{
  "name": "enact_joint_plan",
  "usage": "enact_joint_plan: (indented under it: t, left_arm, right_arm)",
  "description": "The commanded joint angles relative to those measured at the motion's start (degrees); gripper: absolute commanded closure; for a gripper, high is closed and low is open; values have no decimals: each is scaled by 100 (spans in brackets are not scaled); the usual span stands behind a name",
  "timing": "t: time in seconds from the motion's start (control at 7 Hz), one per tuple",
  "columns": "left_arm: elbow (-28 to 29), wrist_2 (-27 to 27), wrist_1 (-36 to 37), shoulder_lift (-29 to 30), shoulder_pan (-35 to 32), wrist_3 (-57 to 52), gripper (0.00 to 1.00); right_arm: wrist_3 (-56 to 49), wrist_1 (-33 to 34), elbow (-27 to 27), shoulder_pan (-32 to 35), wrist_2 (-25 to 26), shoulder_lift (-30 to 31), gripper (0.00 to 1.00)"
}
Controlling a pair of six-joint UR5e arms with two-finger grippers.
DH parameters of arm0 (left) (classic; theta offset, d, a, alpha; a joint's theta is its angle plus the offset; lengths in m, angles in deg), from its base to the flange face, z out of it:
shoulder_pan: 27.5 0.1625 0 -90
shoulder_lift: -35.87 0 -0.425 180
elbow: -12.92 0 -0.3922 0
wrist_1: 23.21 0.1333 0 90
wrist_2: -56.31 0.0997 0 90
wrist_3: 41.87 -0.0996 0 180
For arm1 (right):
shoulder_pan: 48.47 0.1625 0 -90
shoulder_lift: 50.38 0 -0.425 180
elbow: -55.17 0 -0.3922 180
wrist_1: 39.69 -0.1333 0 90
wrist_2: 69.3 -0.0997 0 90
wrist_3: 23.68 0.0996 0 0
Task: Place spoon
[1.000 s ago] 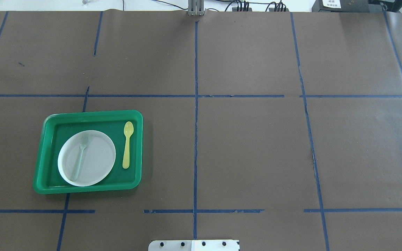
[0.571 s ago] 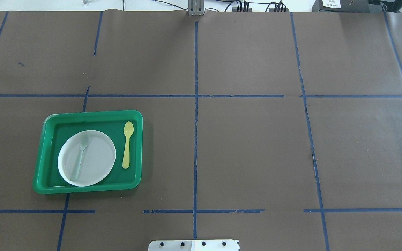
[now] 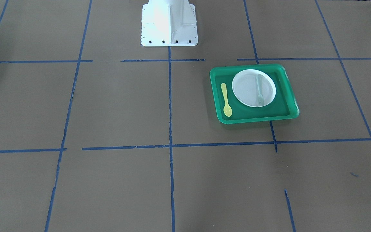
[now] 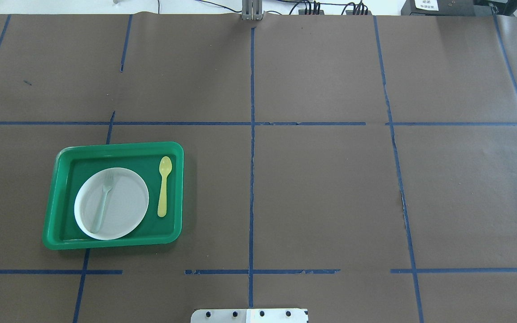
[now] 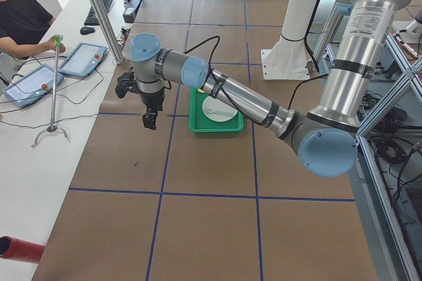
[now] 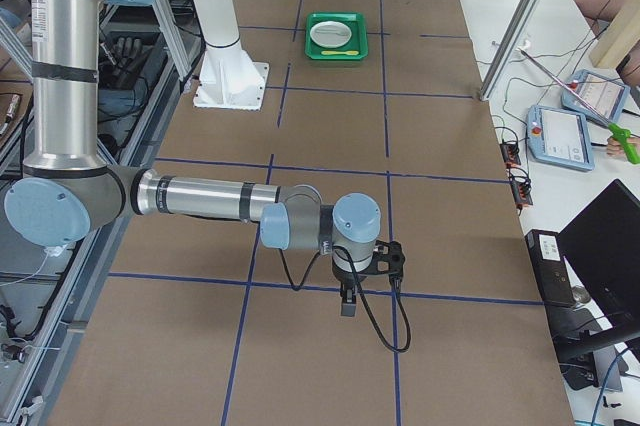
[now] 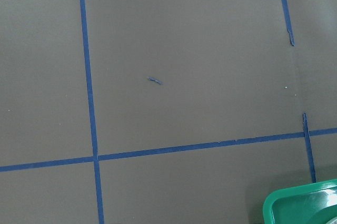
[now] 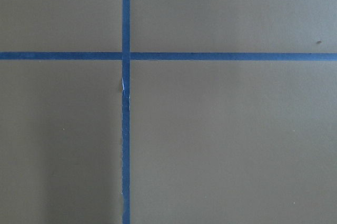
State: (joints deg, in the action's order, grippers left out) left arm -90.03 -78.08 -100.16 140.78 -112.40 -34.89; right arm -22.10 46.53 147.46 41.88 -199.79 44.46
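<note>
The small yellow spoon [image 4: 164,186] lies flat in the green tray [image 4: 119,147], to the right of the white plate [image 4: 124,211], bowl pointing away from the robot. It also shows in the front-facing view [image 3: 226,100]. A pale translucent fork [image 4: 103,202] lies on the plate. My left gripper [image 5: 150,121] hangs above the table beyond the tray, seen only in the exterior left view. My right gripper [image 6: 347,306] hangs over the far right of the table, seen only in the exterior right view. I cannot tell whether either is open or shut.
The table is covered in brown paper with blue tape lines. The robot's white base [image 3: 168,22] stands at the table's middle edge. A corner of the green tray [image 7: 295,203] shows in the left wrist view. Operators' tablets [image 5: 82,59] lie on a side bench.
</note>
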Motion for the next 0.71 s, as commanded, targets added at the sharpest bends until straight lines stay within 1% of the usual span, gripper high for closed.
enact_joint_plan:
  t: [0.0, 0.43, 0.57]
  left_arm:
    - [3, 0, -30, 2, 9, 31, 14]
    - [12, 0, -30, -6, 9, 22, 13]
    - [29, 17, -170, -41, 0, -30, 0]
  right_arm:
    - [0, 0, 0, 0, 6, 0, 0]
    - [0, 0, 0, 0, 6, 0, 0]
    - [0, 0, 0, 0, 6, 0, 0]
